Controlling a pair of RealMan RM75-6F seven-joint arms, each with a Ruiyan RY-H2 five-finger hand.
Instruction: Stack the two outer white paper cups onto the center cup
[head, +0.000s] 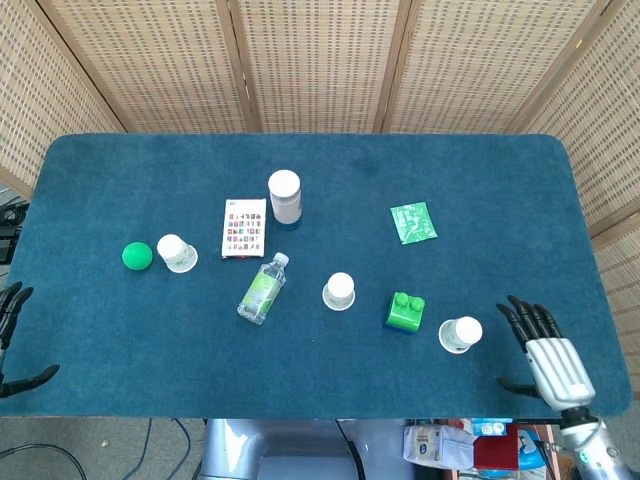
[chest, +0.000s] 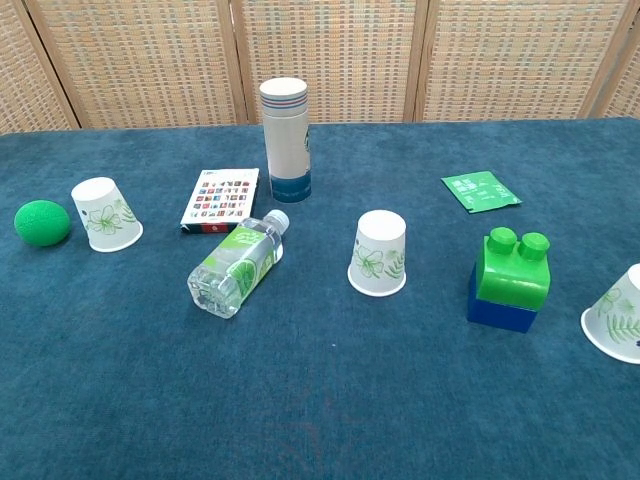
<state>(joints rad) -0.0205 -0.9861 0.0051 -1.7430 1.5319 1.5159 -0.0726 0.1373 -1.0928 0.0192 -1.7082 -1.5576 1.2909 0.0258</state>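
Three white paper cups with green leaf prints stand upside down on the blue table. The center cup is near the middle. The left cup sits beside a green ball. The right cup stands near the front right. My right hand is open, fingers spread, just right of the right cup and apart from it. My left hand hangs open at the table's front left corner, far from the left cup. Neither hand shows in the chest view.
A green ball sits just left of the left cup. A lying water bottle, a card pack and a tall white tumbler lie left of center. A green-and-blue block sits between center and right cups. A green packet lies further back.
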